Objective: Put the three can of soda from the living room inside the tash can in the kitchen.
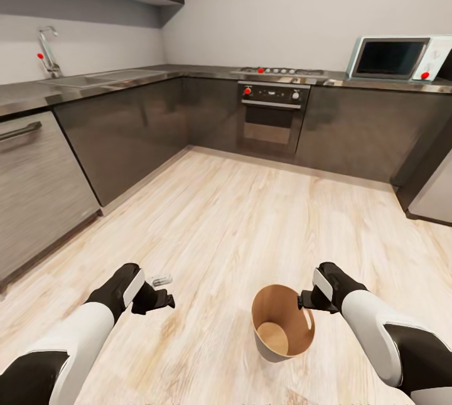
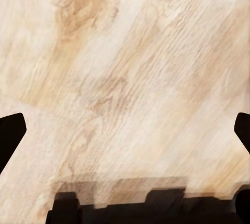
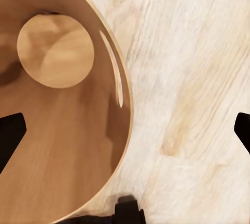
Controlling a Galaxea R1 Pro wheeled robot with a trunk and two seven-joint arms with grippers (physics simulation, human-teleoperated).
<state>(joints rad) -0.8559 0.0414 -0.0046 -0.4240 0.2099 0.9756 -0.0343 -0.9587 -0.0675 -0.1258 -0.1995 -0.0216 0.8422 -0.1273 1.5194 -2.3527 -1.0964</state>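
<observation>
**Tash can (image 1: 273,307) on the kitchen floor, both pincers wide and empty**

From the head: finds the tash can upright on the pale wood floor (image 1: 251,216), low in front of the robot and well off the dark counter (image 1: 188,72), the oven (image 1: 271,117) and the microwave (image 1: 392,58). Puts the right pincer (image 1: 307,299) just above the rim, most likely so that a drop would fall straight into the open mouth. Leaves the left pincer (image 1: 160,299) over bare boards, well apart from the can, probably kept clear of the way. Reads the can as a small round tapered basket with no lid: grey-tan outside, smooth coppery-brown inside.

From the left wrist: looks straight down on wood grain, with the left pincer (image 2: 125,135) spread wide, dark fingertips (image 2: 10,135) at either edge and nothing between them.

From the right wrist: looks down past the rim into the tash can (image 3: 62,130), with the right pincer (image 3: 125,133) equally wide and gripping nothing. Shows a warm, glossy inner wall narrowing to a lighter round bottom, bare where visible. Places roughly half the spread over the mouth and half over floor, so would call for a small shift inward before any release
</observation>
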